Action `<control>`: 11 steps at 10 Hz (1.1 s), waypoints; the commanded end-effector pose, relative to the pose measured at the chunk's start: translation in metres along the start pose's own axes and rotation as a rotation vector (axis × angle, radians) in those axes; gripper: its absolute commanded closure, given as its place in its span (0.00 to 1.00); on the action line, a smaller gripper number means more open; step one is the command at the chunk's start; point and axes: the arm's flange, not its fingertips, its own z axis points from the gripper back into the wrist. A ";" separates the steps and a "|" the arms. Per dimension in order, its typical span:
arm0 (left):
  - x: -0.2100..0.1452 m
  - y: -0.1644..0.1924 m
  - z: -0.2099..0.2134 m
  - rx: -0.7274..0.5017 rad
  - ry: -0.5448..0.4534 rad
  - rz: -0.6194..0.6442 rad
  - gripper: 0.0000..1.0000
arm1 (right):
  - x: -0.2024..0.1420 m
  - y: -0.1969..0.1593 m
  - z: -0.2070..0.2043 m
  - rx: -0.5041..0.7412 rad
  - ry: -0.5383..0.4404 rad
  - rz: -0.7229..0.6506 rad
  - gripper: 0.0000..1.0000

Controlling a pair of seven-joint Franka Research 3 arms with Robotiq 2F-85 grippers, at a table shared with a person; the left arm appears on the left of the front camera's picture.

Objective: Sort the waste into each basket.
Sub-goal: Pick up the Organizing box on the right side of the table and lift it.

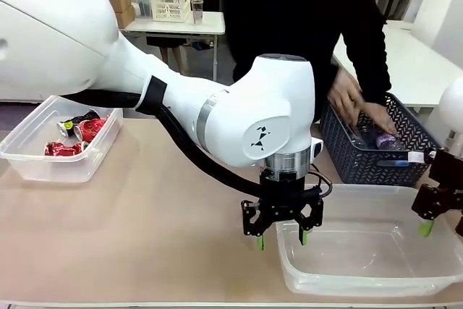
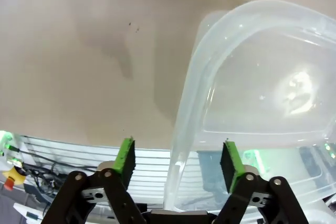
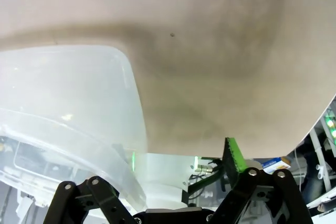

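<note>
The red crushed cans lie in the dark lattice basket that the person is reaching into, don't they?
No. The front view shows the red cans in the small clear tub on the left; the dark lattice basket that the person's hands reach into holds bottles.

Beige table (image 1: 145, 215) bearing three containers.
Small clear tub (image 1: 22, 161) at 9 o'clock, large clear tub (image 1: 347, 284) at 5 o'clock, dark lattice basket (image 1: 347, 157) at 3 o'clock.

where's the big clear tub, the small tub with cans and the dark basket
big clear tub (image 1: 362, 280), front view, near wall
small tub (image 1: 43, 168), front view, front wall
dark basket (image 1: 354, 157), front view, lattice front wall
</note>
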 end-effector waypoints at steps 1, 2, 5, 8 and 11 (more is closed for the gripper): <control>-0.002 -0.006 -0.005 0.027 -0.034 0.026 0.71 | -0.030 0.007 -0.023 0.005 -0.029 0.027 0.55; -0.003 -0.006 -0.006 0.032 -0.037 0.022 1.00 | -0.030 0.009 -0.023 0.003 -0.029 0.023 0.66; -0.003 -0.004 -0.005 0.037 -0.044 0.016 0.96 | -0.031 0.012 -0.020 0.014 -0.033 0.031 1.00; -0.003 -0.003 -0.005 0.030 -0.040 0.014 1.00 | -0.031 0.012 -0.019 0.013 -0.017 0.030 1.00; -0.006 0.002 0.000 0.029 -0.037 0.002 1.00 | -0.033 0.012 -0.017 0.023 0.009 0.014 1.00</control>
